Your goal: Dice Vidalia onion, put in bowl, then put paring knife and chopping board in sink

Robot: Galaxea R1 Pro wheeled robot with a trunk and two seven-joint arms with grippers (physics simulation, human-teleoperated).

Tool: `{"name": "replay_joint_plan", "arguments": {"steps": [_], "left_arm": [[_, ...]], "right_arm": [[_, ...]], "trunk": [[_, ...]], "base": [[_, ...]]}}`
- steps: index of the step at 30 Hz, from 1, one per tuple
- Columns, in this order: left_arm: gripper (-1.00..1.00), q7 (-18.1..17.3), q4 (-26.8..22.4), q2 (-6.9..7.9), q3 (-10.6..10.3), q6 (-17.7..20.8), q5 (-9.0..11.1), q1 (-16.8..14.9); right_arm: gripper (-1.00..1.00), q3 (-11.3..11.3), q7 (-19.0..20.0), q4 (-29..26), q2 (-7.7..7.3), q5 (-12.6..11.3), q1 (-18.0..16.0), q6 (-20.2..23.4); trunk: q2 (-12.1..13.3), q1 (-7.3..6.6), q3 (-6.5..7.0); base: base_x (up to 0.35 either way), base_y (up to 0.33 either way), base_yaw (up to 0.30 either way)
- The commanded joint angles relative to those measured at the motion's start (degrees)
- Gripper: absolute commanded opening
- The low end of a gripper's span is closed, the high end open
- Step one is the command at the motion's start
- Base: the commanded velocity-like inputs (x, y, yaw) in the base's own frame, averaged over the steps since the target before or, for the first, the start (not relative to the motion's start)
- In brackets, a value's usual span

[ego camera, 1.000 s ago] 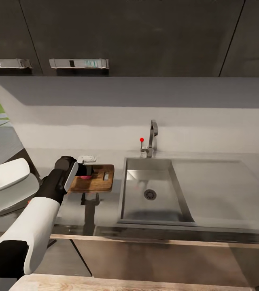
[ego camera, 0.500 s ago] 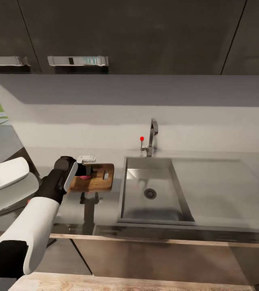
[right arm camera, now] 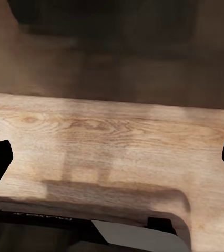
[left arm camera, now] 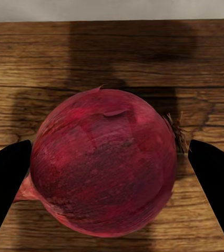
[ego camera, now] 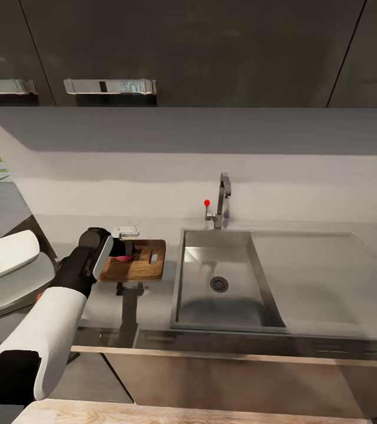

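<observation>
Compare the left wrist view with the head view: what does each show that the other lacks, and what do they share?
Left wrist view alone: the onion close up, whole and uncut, with its dark red skin and root hairs, lying between the two dark fingers of the left gripper, which stand apart at its sides.

Head view alone: the sink with nothing in its basin, the faucet, the countertop, the white bowl at the left edge, and the left arm reaching to the board.

Both: the chopping board and the onion on it.

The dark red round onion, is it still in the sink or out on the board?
Out. The dark red round onion lies on the brown wooden chopping board, between the left gripper's black fingers; the steel sink basin holds nothing visible.
</observation>
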Motion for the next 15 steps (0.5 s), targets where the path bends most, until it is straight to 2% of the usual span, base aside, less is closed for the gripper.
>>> {"name": "replay_joint_plan", "arguments": {"steps": [1,6,7,15], "left_arm": [[-1.00,0.1,0.0,0.07,-0.2,0.2,0.2,0.0],[-1.00,0.1,0.0,0.13,-0.2,0.2,0.2,0.0],[1.00,0.1,0.0,0.13,-0.2,0.2,0.2,0.0],[1.00,0.1,-0.1,0.13,-0.2,0.2,0.2,0.0]], "right_arm": [[1.00,0.4,0.2,0.1,0.00,-0.5,0.0,-0.2],[1.00,0.4,0.2,0.1,0.00,-0.5,0.0,-0.2],[1.00,0.4,0.2,0.1,0.00,-0.5,0.0,-0.2],[1.00,0.4,0.2,0.1,0.00,-0.5,0.0,-0.2]], "trunk": [[0.0,0.00,-0.06],[0.0,0.00,-0.06],[0.0,0.00,-0.06],[0.0,0.00,-0.06]], "base": [[0.000,0.000,0.000],[0.000,0.000,0.000],[0.000,0.000,0.000],[0.000,0.000,0.000]]}}
